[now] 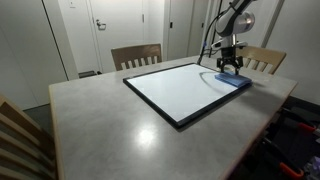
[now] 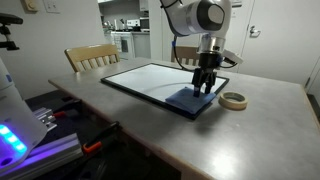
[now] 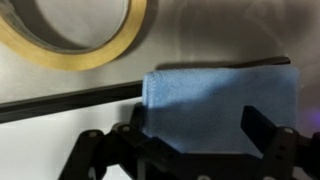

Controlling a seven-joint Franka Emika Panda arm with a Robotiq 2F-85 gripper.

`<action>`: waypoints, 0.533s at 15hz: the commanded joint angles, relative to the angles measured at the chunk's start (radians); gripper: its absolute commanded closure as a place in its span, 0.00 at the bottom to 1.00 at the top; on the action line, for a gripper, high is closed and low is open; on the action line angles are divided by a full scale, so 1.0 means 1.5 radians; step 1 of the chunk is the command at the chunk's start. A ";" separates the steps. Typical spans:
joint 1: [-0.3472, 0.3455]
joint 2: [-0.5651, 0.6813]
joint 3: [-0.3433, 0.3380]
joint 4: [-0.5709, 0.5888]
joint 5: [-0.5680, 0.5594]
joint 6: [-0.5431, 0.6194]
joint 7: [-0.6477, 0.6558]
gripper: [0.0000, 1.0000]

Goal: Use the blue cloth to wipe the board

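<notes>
The board lies flat on the grey table, glossy white with a thin black frame. The blue cloth rests on one of its corners, partly over the frame. It also shows in an exterior view and fills the lower right part of the wrist view. My gripper hangs directly over the cloth, pointing down. Its jaws are open, with one dark finger over the fabric and the other at its edge and nothing held. The board's black frame runs across the wrist view. Whether the fingertips touch the cloth cannot be told.
A roll of tan tape lies on the table just beyond the board's corner, close to the cloth, and it also shows in the wrist view. Wooden chairs stand along the far table edge.
</notes>
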 commanded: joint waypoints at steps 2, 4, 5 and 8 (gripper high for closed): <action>-0.030 0.022 0.022 0.011 0.040 0.020 0.000 0.27; -0.036 0.021 0.026 0.013 0.059 0.025 -0.002 0.42; -0.038 0.020 0.027 0.012 0.066 0.029 -0.002 0.49; -0.042 0.016 0.028 0.008 0.083 0.039 -0.005 0.71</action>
